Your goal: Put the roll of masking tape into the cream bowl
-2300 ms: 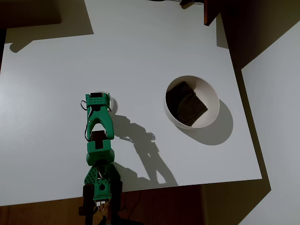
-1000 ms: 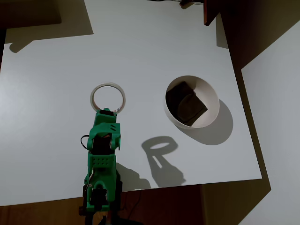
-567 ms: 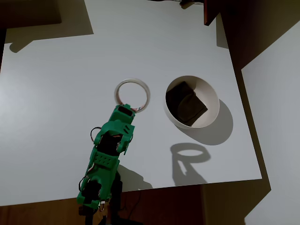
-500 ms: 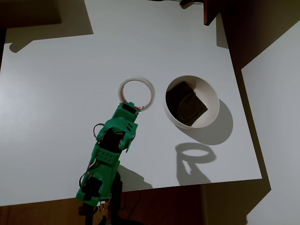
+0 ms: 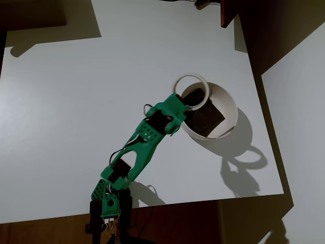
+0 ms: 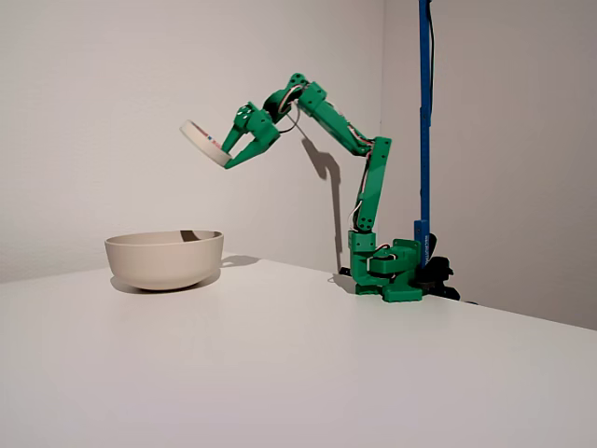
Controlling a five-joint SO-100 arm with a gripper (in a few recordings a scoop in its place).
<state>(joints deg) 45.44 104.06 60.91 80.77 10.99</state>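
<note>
Walls: plain white (image 6: 112,75).
Table: white top (image 5: 76,76), hard shadows across it.
Pole: blue upright (image 6: 424,112) at the table's back edge.
Floor: dark brown (image 5: 299,25).

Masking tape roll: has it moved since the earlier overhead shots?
Yes. The roll of masking tape, gripped by the tool, has travelled rightward across the table and now overlaps the cream bowl's left rim.
</note>
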